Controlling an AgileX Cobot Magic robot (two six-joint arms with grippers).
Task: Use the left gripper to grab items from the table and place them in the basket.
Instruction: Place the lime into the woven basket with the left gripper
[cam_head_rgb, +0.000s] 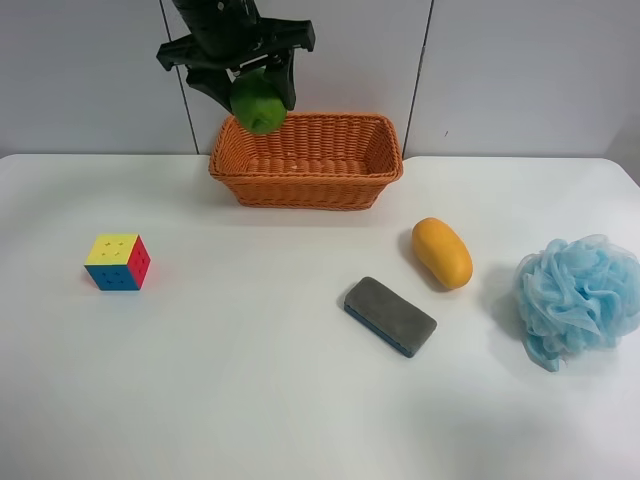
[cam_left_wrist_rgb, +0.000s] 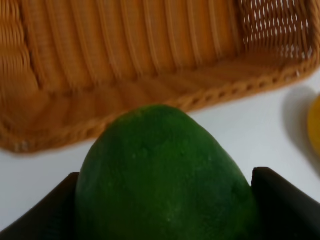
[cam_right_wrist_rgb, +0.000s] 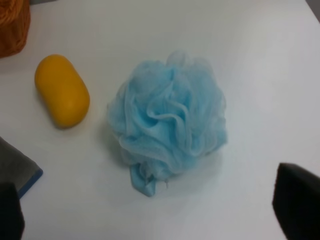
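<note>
exterior high view: the left fingers pinch the green fruit from both sides and hold it up off the counter. the fruit hangs below the fingers, just short of the basket, not yet inside it. it is carried high, most likely so that it clears the woven rim before it is let go. the puzzle cube, the mango, the grey eraser and the blue puff all lie on the counter, well apart from these fingers and waiting their turn.

right wrist view: the right fingers show only as dark tips at either edge of the picture. they are spread wide with nothing between them. the puff sits ahead of them, the mango beyond it to one side, and a corner of the eraser is close to the tip on that same side. this arm seems to be parked, since the job belongs to the other one.

left wrist view: the fruit fills the gap between the fingers, gripped firmly at its widest part. the empty basket floor lies just ahead and below, so a short move forward should put the fruit over it.
</note>
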